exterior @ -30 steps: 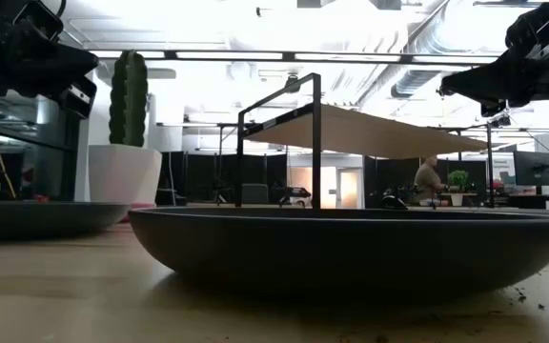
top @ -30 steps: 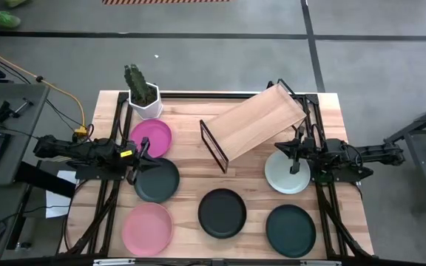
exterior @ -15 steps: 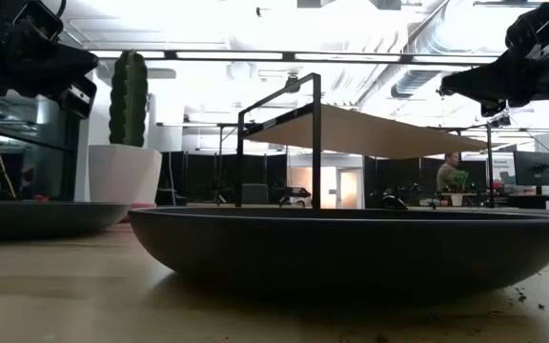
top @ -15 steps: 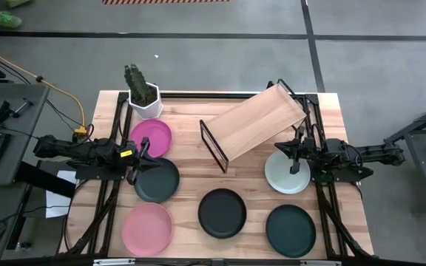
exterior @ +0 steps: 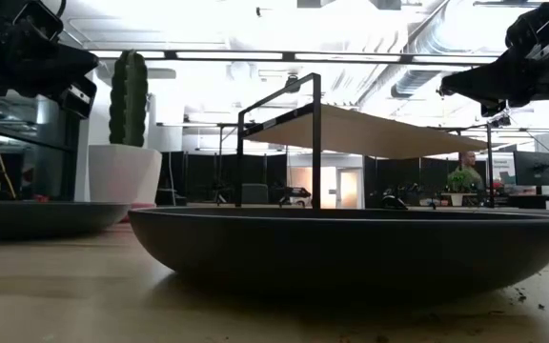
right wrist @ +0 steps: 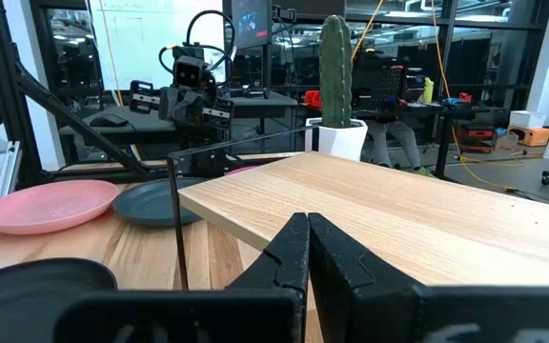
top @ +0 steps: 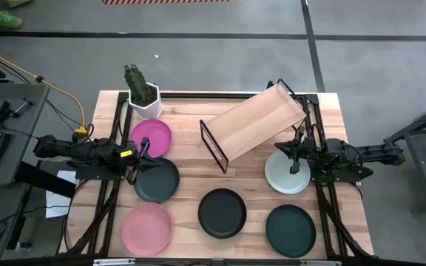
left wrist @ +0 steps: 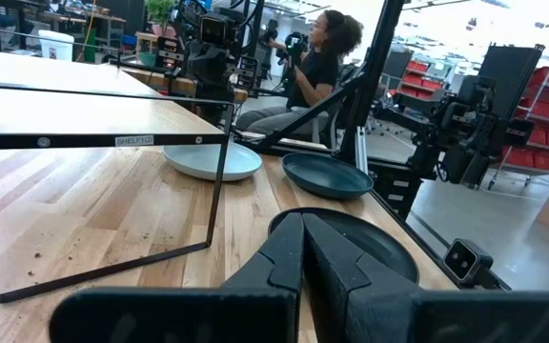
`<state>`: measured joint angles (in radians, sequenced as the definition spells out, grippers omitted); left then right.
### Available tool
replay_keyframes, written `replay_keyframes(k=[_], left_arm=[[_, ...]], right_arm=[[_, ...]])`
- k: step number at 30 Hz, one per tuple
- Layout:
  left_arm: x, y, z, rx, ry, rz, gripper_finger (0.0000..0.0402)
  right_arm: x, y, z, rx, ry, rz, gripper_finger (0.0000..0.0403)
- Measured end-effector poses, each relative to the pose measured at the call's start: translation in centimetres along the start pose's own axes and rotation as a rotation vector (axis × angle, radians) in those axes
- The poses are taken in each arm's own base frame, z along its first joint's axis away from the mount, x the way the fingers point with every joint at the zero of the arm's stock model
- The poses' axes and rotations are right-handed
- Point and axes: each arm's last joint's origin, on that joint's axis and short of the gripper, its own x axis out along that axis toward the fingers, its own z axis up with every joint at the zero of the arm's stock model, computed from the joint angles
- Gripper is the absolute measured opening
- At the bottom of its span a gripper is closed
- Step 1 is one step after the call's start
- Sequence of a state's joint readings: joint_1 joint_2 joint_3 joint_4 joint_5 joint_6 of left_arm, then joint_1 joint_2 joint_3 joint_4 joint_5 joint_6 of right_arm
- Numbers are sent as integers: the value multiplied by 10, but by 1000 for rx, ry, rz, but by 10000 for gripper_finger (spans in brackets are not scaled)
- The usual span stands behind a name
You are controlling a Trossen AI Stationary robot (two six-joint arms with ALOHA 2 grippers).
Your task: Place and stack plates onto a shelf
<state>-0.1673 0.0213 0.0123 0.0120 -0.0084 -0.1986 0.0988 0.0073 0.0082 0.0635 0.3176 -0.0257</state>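
The shelf point(top: 254, 124) stood angled on the tabletop point(top: 191, 129), bare. Six plates lay around it: the magenta plate point(top: 151, 137) beside the cactus pot point(top: 146, 100). The left gripper point(top: 140, 162) and right gripper point(top: 288, 157) hovered with fingers clenched, grasping nothing.

Low view's mostly blocked by the dark charcoal round plate point(exterior: 351, 250) up close; the pale mint-white round plate point(top: 285, 176) sits partly under the right hand point(top: 295, 157).

Six plates: three dark point(top: 222, 213), one magenta point(top: 151, 137), one pink point(top: 147, 226), one mint-white point(top: 285, 176). One shelf point(top: 254, 124). One cactus pot point(top: 146, 102).
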Motion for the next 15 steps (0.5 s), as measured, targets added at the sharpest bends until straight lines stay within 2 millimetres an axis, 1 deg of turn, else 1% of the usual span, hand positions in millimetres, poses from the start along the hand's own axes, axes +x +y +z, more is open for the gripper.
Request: replay_keyframes(k=[13,15], left_arm=[[0,0,0,0,0,0,0],[0,0,0,0,0,0,0]], right_arm=[[0,0,0,3,0,0,0],[0,0,2,79,-19,7,0]])
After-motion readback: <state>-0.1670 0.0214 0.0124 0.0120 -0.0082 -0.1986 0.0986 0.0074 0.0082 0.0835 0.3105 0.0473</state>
